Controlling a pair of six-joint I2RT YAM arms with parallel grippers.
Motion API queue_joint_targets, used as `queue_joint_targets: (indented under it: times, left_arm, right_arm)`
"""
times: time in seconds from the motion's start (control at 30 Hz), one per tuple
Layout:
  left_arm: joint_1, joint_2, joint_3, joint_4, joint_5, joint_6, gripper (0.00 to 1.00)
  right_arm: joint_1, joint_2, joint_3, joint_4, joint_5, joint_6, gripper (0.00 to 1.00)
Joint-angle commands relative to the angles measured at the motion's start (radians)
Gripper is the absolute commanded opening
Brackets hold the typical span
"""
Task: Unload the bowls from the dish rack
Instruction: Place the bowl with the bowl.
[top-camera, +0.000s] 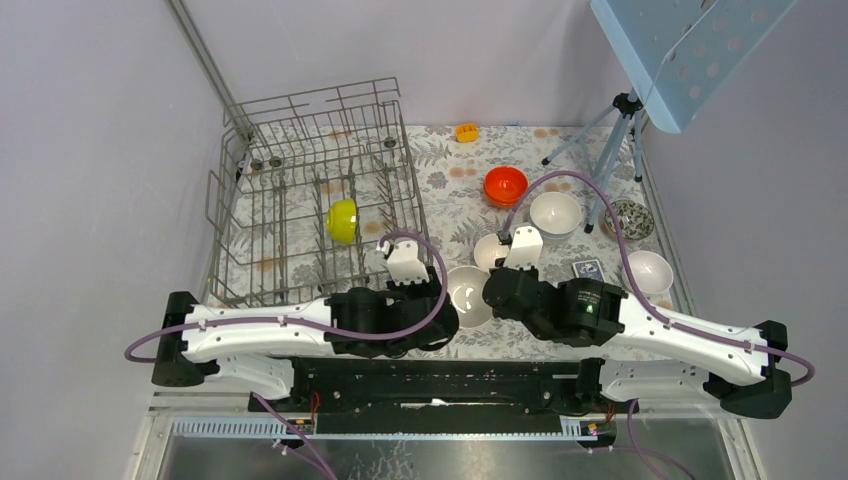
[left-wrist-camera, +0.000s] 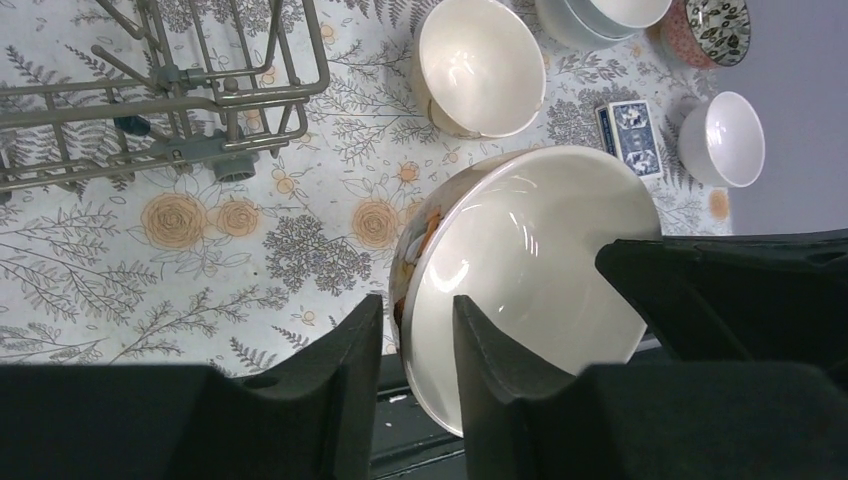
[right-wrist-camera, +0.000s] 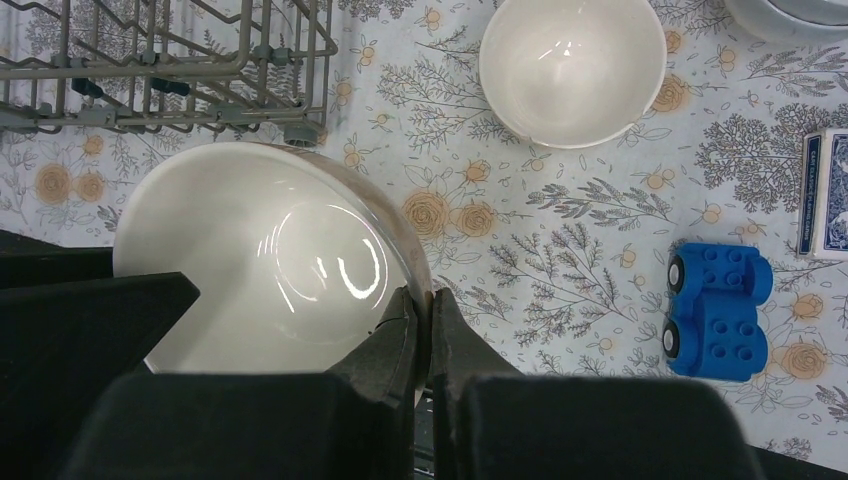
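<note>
A bowl (top-camera: 468, 296) with a white inside and a mottled brown outside hangs tilted between the two arms at the table's near edge. My right gripper (right-wrist-camera: 430, 310) is shut on its rim, the bowl (right-wrist-camera: 250, 250) lying to its left. My left gripper (left-wrist-camera: 418, 330) straddles the opposite rim of this bowl (left-wrist-camera: 540, 240), one finger inside and one outside, with a gap still showing. The grey wire dish rack (top-camera: 225, 200) stands at the back left and holds one yellow-green bowl (top-camera: 343, 220) on its edge.
On the flowered cloth to the right of the rack sit an orange-red bowl (top-camera: 505, 186), white bowls (top-camera: 555, 214) (top-camera: 649, 271), a beige bowl (top-camera: 492, 250) and a dark patterned bowl (top-camera: 629, 218). A card box (top-camera: 588, 268), a blue toy car (right-wrist-camera: 718, 312) and a tripod (top-camera: 620, 130) are also there.
</note>
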Motion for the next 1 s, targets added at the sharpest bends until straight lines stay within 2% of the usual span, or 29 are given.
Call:
queue_joint_targets:
  times: [0.0, 0.27, 0.43, 0.57, 0.6, 0.73, 0.97]
  left_arm:
    - [0.003, 0.004, 0.004, 0.002, -0.015, -0.006, 0.33]
    - [0.003, 0.025, 0.014, 0.003, -0.015, 0.002, 0.20]
    - [0.003, 0.027, 0.013, 0.002, -0.015, 0.002, 0.00]
    - [0.003, 0.020, 0.011, 0.003, -0.015, -0.002, 0.00]
    - [0.003, 0.017, 0.010, 0.002, -0.014, -0.004, 0.00]
    - [0.002, -0.002, 0.005, 0.002, -0.010, -0.029, 0.00]
    - [0.002, -0.013, 0.021, 0.002, -0.006, -0.055, 0.00]
  right_arm:
    - [0.004, -0.011, 0.066, 0.076, 0.045, 0.039, 0.00]
    - [0.004, -0.001, 0.068, 0.091, 0.016, 0.040, 0.00]
    - [0.004, 0.011, 0.069, 0.103, -0.004, 0.029, 0.00]
    - [0.004, 0.003, 0.042, 0.139, -0.029, 0.006, 0.00]
    - [0.004, -0.001, 0.035, 0.146, -0.033, 0.001, 0.02]
    - [0.004, -0.006, 0.034, 0.142, -0.039, -0.016, 0.20]
    - [0.004, -0.010, 0.052, 0.097, -0.036, -0.033, 0.35]
